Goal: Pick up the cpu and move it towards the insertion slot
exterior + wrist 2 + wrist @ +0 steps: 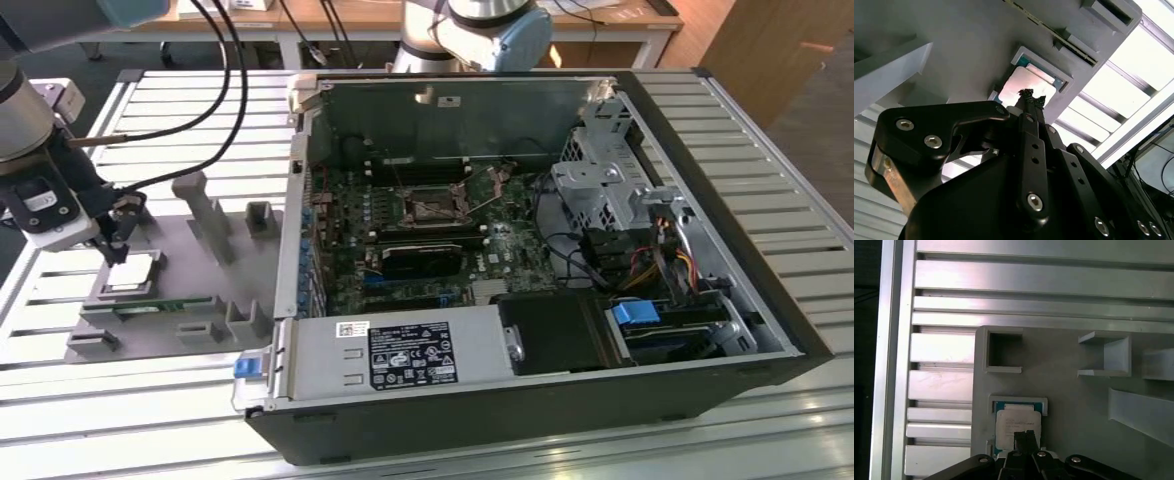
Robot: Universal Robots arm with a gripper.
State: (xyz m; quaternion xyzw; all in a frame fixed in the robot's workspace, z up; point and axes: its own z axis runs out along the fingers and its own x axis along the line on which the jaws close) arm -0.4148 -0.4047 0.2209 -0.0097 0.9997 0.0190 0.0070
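The cpu (130, 272) is a small silvery square chip lying flat in a pocket of the grey holder plate (200, 270), at the exterior view's left. It also appears in both wrist views (1024, 82) (1015, 421). My gripper (118, 248) hangs just above the cpu, its two thin fingers pressed together with nothing between them (1032, 98) (1024, 436). Whether the tips touch the chip's top I cannot tell. The insertion slot (427, 205), a silver-framed square socket, sits on the motherboard inside the open computer case.
The holder plate carries upright grey posts (200, 205) and a green circuit strip (150, 304) near the cpu pocket. The computer case (534, 260) lies open on a slatted aluminium table (80, 400), with a power supply (400, 352) at its front and a drive cage (607, 190).
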